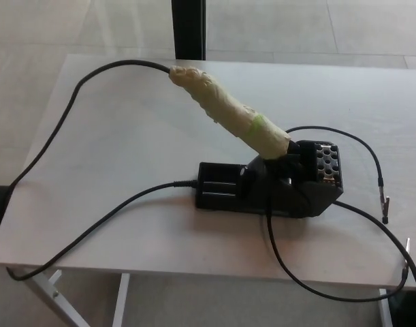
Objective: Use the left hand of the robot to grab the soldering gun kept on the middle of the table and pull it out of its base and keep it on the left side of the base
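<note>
- Robot hand: neither the left nor the right robot hand appears in the head view, so whether either is wide, narrow or holding anything cannot be told.
- Soldering gun (229,114): seated in its base (272,184) near the middle of the bench (126,122), handle wrapped in pale tape and slanting up toward 10 o'clock. The grasp has not begun.
- Landing zone: bench surface at 9 o'clock of the base is crossed by the base's power cable (105,218); the patches above and below that cable lie bare.
- Risk, cable drag: the gun's own cable (65,116) loops off the handle end toward 9 o'clock and over the bench edge. Judged likely to tug the gun as it is lifted or set down.
- Risk, base shift: the base looks light; a pull not in line with the slanted holder may drag or tip it.
- Risk, snagging: thin leads with clips (385,201) trail at 3 o'clock and 5 o'clock; a shifted base would pull them.
- Risk, grip: the taped handle is rounded and uneven; a shallow hold could slip.
</note>
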Motion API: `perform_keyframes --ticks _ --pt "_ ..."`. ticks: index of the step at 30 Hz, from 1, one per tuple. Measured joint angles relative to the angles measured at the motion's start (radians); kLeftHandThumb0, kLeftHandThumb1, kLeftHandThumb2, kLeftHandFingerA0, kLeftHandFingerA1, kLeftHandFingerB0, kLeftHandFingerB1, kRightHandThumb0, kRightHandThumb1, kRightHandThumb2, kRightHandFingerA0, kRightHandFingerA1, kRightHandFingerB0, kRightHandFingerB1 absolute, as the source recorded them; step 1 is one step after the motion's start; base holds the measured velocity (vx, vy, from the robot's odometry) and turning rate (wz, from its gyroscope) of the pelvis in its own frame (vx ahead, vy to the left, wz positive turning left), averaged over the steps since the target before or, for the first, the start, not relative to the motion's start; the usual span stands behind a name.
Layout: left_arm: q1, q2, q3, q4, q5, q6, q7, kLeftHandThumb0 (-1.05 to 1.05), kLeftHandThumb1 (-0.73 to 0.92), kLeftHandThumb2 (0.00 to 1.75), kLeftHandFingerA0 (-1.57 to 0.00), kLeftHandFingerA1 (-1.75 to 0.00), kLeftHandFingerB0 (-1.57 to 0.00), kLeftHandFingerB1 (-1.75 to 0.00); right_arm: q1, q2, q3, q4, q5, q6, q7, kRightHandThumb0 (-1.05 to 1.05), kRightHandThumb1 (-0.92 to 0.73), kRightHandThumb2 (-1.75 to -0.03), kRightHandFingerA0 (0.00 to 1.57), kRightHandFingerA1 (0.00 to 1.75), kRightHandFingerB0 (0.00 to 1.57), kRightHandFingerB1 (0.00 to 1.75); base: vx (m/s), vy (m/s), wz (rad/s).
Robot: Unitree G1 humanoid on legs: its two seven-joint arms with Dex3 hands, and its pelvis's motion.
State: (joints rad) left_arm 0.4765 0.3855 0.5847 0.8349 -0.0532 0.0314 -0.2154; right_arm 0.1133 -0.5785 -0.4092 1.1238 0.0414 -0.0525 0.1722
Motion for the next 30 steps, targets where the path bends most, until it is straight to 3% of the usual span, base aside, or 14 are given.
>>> perform_keyframes --ticks 8,10,11,18,19,20,21,22,23,25,26,28,29,30 --pt "-0.074 0.016 0.003 -0.076 -0.044 0.015 -0.004 -0.61 0.70 0.61 -0.89 -0.64 -0.72 -0.53 -0.035 -0.023 -0.036 0.058 0.041 -0.034 0.055 -1.05 -0.33 -1.21 0.73 1.31 0.00 0.92 0.00 0.000 0.00" --pt "-0.108 0.022 -0.014 -0.109 -0.046 0.018 -0.003 -0.60 0.68 0.61 -0.96 -0.59 -0.77 -0.49 -0.038 -0.023 -0.035 0.065 0.045 -0.038 0.062 -0.66 -0.02 -1.00 1.06 1.27 0.07 0.81 0.00 0.000 0.00" --pt "-0.120 0.022 -0.019 -0.141 -0.046 0.024 -0.003 -0.61 0.68 0.61 -0.96 -0.57 -0.79 -0.50 -0.038 -0.023 -0.034 0.066 0.045 -0.039 0.063 -1.05 -0.36 -1.21 0.82 1.30 0.03 0.97 0.00 0.000 0.00" --pt "-0.374 0.041 -0.078 -0.340 -0.046 0.076 0.004 -0.40 0.79 0.62 -0.58 -0.59 -0.42 -0.47 -0.047 -0.023 -0.029 0.068 0.043 -0.042 0.066 -1.05 -0.36 -1.21 0.82 1.33 0.03 0.97 0.00 0.000 0.02" --pt "-0.418 0.048 -0.095 -0.366 -0.045 0.081 0.003 -0.37 0.77 0.61 -0.58 -0.57 -0.43 -0.46 -0.047 -0.023 -0.029 0.068 0.043 -0.042 0.066 -1.05 -0.46 -1.00 0.76 1.50 0.00 1.34 0.00 0.000 0.00" --pt "-0.464 0.054 -0.114 -0.395 -0.043 0.087 0.002 -0.36 0.75 0.62 -0.58 -0.61 -0.47 -0.50 -0.047 -0.023 -0.029 0.068 0.043 -0.042 0.066 -1.05 -0.33 -1.20 0.84 1.31 0.02 0.96 0.00 0.000 0.00" --pt "-0.506 0.059 -0.136 -0.419 -0.039 0.093 0.001 -0.34 0.76 0.62 -0.58 -0.59 -0.48 -0.49 -0.047 -0.023 -0.029 0.069 0.043 -0.042 0.066 -0.67 -0.03 -1.01 1.04 1.27 0.07 0.81 0.00 0.000 0.00" --pt "-0.521 0.061 -0.143 -0.428 -0.038 0.094 0.001 -0.37 0.71 0.60 -0.56 -0.59 -0.51 -0.48 -0.047 -0.023 -0.029 0.069 0.043 -0.042 0.066 -1.05 -0.41 -1.05 0.75 1.47 0.00 1.47 0.00 0.000 0.00" --pt "-0.604 0.074 -0.201 -0.473 -0.022 0.100 -0.005 -0.43 0.70 0.60 -0.58 -0.58 -0.50 -0.47 -0.048 -0.023 -0.029 0.069 0.043 -0.042 0.066 -1.05 -0.40 -1.27 0.89 1.33 0.00 0.95 0.00 0.000 0.00" --pt "-0.665 0.085 -0.253 -0.500 -0.003 0.101 -0.010 -0.44 0.71 0.61 -0.60 -0.58 -0.50 -0.46 -0.049 -0.023 -0.029 0.069 0.043 -0.043 0.067 -1.05 -0.35 -1.20 0.82 1.30 0.07 0.99 0.00 0.000 0.00" --pt "-0.714 0.090 -0.299 -0.521 0.014 0.101 -0.014 -0.47 0.71 0.61 -0.61 -0.58 -0.50 -0.47 -0.050 -0.023 -0.028 0.069 0.043 -0.043 0.067 -1.05 -0.46 -0.99 0.71 1.54 0.00 1.41 0.00 0.000 0.00" --pt "-0.764 0.093 -0.358 -0.538 0.040 0.101 -0.021 -0.48 0.71 0.61 -0.60 -0.55 -0.50 -0.46 -0.050 -0.023 -0.028 0.069 0.042 -0.042 0.067 -1.05 -0.46 -1.00 0.71 1.52 0.00 1.39 0.00 0.000 0.00" --pt "-0.785 0.093 -0.386 -0.547 0.051 0.101 -0.024 -0.51 0.70 0.61 -0.60 -0.58 -0.54 -0.47 -0.050 -0.023 -0.028 0.069 0.042 -0.043 0.067 -0.69 -0.03 -1.01 1.01 1.27 0.05 0.80 0.00 0.000 0.00" --pt "-0.806 0.093 -0.416 -0.554 0.063 0.101 -0.028 -0.52 0.69 0.61 -0.62 -0.60 -0.55 -0.47 -0.050 -0.023 -0.028 0.069 0.042 -0.043 0.067 -1.05 -0.35 -1.19 0.79 1.33 0.09 1.01 0.00 0.000 0.00"
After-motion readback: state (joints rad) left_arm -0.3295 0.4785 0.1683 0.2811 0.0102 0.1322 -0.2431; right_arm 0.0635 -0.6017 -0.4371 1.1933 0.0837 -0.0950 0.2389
